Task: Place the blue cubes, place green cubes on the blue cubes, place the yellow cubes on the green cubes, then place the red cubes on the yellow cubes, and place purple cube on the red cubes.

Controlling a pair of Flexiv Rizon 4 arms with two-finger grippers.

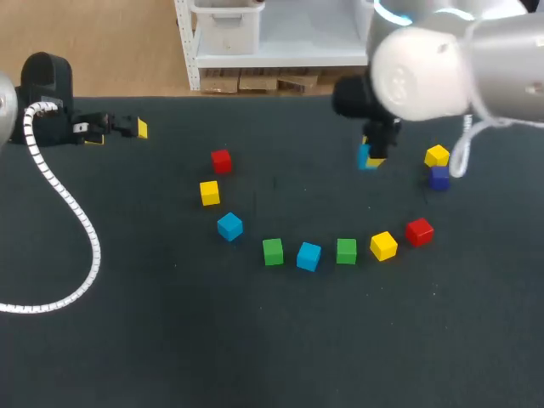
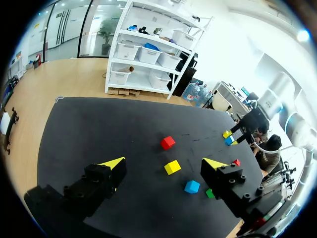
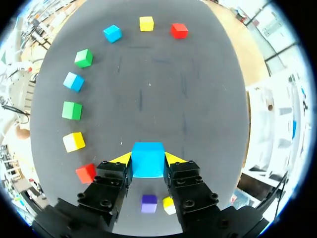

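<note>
Left fingers [image 1: 119, 133] spread wide at the bench's [image 1: 170, 340] far left, well apart from the cubes. I see an arc on the bench: red cube [image 1: 221, 160], yellow cube [image 1: 209, 192], blue cube [image 1: 229, 226], green cube [image 1: 272, 251], second blue cube [image 1: 308, 256], second green cube [image 1: 345, 251], second yellow cube [image 1: 383, 246], second red cube [image 1: 419, 231]. Right fingers [image 3: 147, 158] clamp a third blue cube [image 1: 366, 158] from both sides near the far edge. To its right, a third yellow cube [image 1: 437, 155] sits just beside the purple cube [image 1: 439, 178].

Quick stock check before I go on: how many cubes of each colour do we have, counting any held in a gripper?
blue cubes: 3, counting the blue cube in the right gripper
green cubes: 2
yellow cubes: 3
red cubes: 2
purple cube: 1
Total: 11
</note>
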